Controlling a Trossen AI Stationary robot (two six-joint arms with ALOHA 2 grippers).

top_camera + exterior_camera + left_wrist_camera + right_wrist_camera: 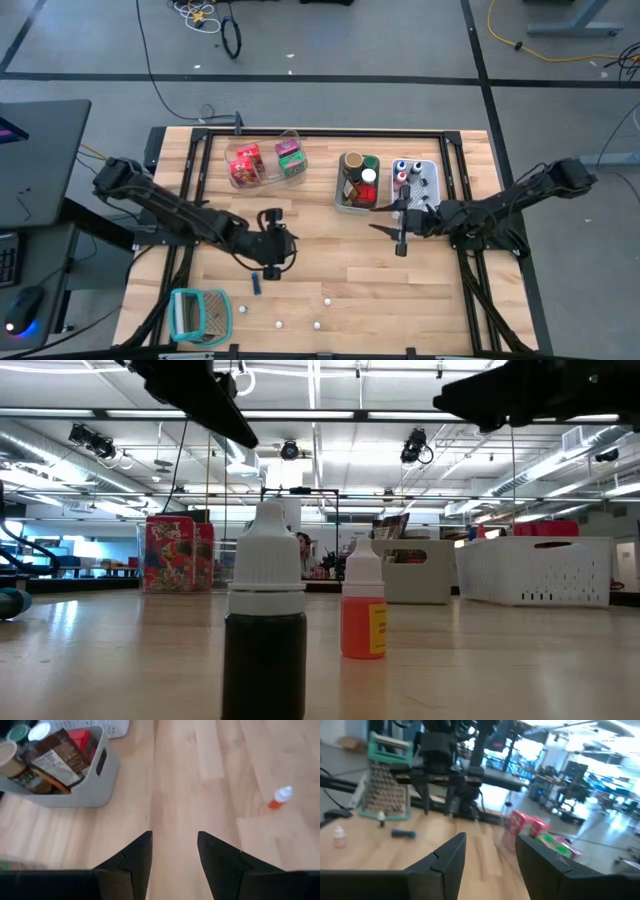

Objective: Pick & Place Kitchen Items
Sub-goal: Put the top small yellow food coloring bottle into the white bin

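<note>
Claws are both seen parted and empty. An orange dropper bottle (279, 800) is caught standing upright on the desk (330, 260) ahead of the left claw (174, 851), off to one side of its open fingers. A dark blue bottle (256, 283) is seen lying just beside the left claw (272, 256), long axis pointing roughly away from it. Farther off, the right claw (398, 233) is held beside the grey bin (352, 205); the left arm is judged nearer.
</note>
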